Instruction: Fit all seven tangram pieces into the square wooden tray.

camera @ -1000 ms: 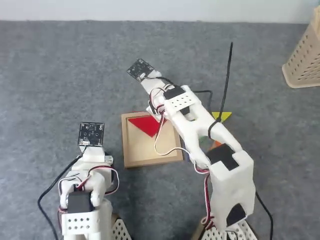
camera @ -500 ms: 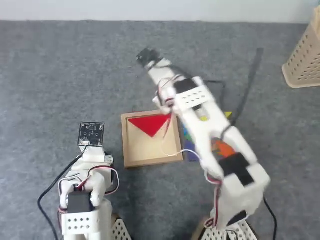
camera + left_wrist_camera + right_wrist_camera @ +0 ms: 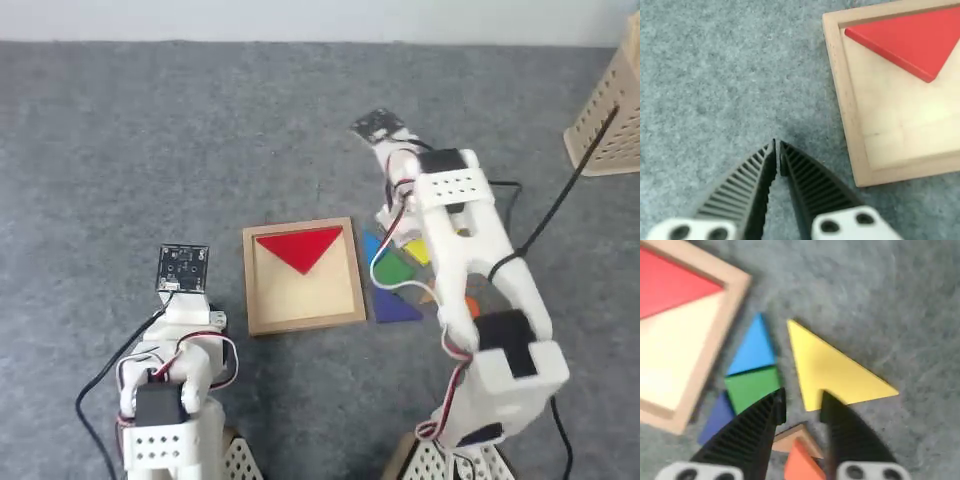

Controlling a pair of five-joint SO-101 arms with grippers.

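Right gripper [image 3: 801,402], jaws slightly parted and empty, hangs over the yellow triangle [image 3: 830,372], thin, stiff, light wood I'd guess, best pinched edge-to-edge; left gripper [image 3: 777,150] sits closed.

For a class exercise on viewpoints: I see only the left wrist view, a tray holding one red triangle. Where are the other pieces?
Observer: On the carpet beside the tray, toward the right arm; a yellow triangle, blue triangle and green piece among them.
Operator: Is the right claw holding one?
Observer: No, it is open, above the yellow triangle's corner.
Operator: Anything else around?
Observer: A beige slotted basket at the far right corner.
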